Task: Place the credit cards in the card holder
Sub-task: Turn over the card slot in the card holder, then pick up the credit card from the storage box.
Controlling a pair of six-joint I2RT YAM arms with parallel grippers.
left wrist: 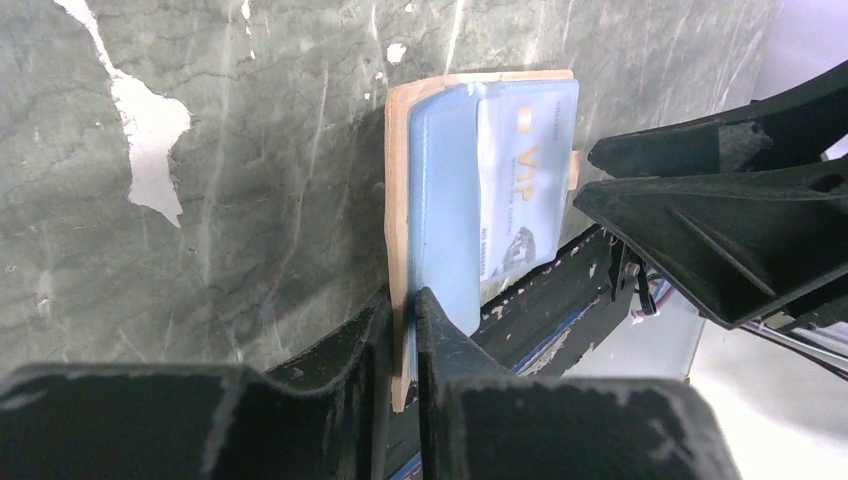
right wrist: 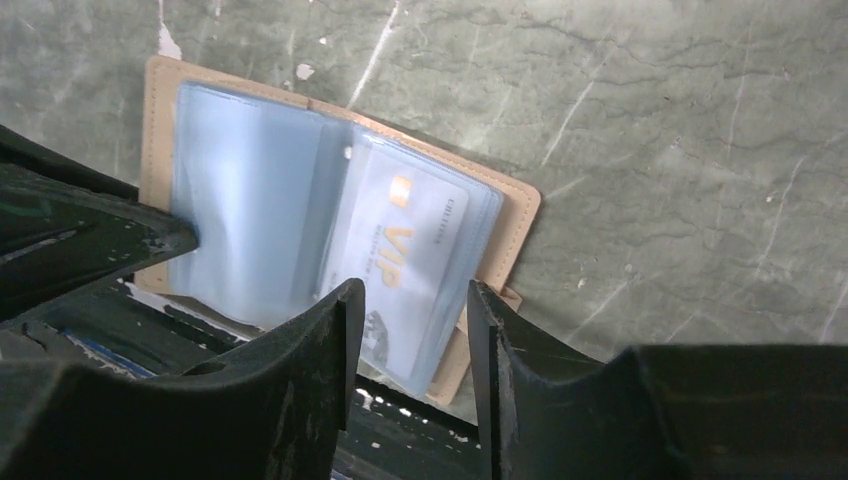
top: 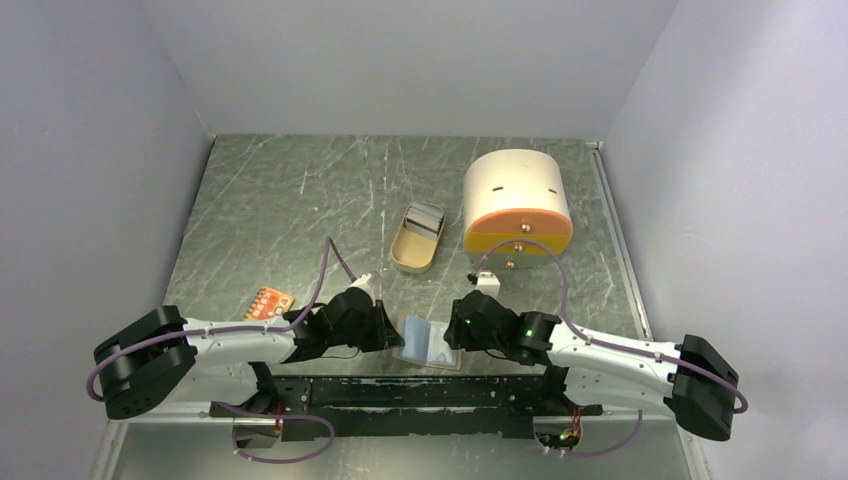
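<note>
Both halves of the beige-tan leather-like card holder (top: 428,342) lie open at the near edge of the veined grey tabletop (top: 300,200) — left gripper (left wrist: 403,310) pinches its left side; right gripper (right wrist: 415,295), jaws apart, hovers over the sleeved whitish VIP card (right wrist: 400,250).

The card holder (right wrist: 517,215) looks like matt tan leather with a stitched edge. Its sleeves (right wrist: 250,200) are clear glossy plastic over 1 smooth card (right wrist: 400,250). The tabletop (right wrist: 650,150) is dull, veined grey, marble-like. The right gripper (right wrist: 412,300) is matt black plastic.
</note>
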